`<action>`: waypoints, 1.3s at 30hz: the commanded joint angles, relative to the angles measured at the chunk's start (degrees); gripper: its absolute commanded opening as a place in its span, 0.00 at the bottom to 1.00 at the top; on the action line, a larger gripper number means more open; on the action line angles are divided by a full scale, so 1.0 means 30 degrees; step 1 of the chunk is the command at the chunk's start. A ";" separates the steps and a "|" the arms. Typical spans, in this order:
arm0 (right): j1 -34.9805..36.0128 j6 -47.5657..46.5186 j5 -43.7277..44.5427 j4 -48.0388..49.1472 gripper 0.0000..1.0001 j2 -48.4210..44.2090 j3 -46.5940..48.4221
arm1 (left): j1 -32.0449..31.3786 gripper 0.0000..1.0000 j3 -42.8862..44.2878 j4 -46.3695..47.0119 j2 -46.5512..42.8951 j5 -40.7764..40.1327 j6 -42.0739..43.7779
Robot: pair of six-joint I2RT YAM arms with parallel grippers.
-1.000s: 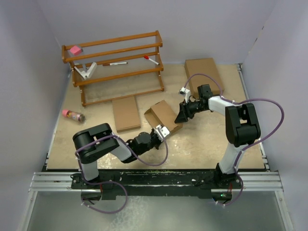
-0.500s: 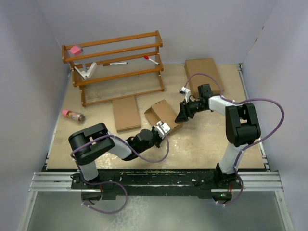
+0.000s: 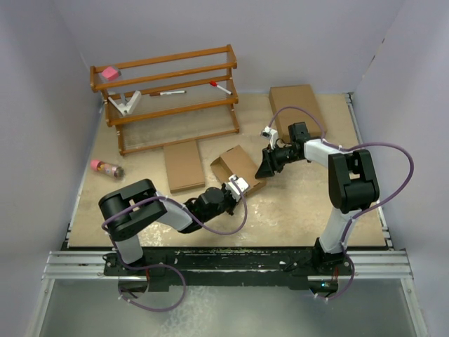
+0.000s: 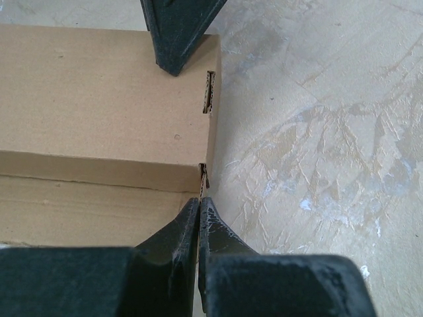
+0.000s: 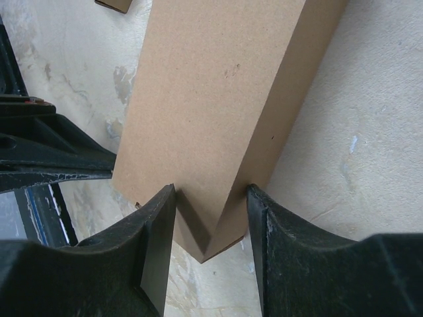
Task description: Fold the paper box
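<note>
Slim paper box lies mid-way across the worktop
Left claw pinched shut at its edge; right claw spread over one corner. The light, stiff card looks crushable, so hold it by its creased edges.

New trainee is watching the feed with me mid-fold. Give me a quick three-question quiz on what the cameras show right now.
1. True or false: the right gripper has its fingers spread, with a corner of the paper box between them.
2. The left gripper is: A) wide open; B) closed, its tips at the box's edge; C) out of every view.
3. Fill in: counting the paper box, ___ brown cardboard pieces lie on the table.

Key: 1 true. 2 B. 3 three: the paper box, the flat box and the large box.
</note>
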 commanded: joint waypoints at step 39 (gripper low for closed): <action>0.0064 -0.0086 0.1430 -0.0623 0.43 0.0671 0.0803 | 0.0568 0.04 0.0074 0.2373 -0.0011 -0.0011 -0.1239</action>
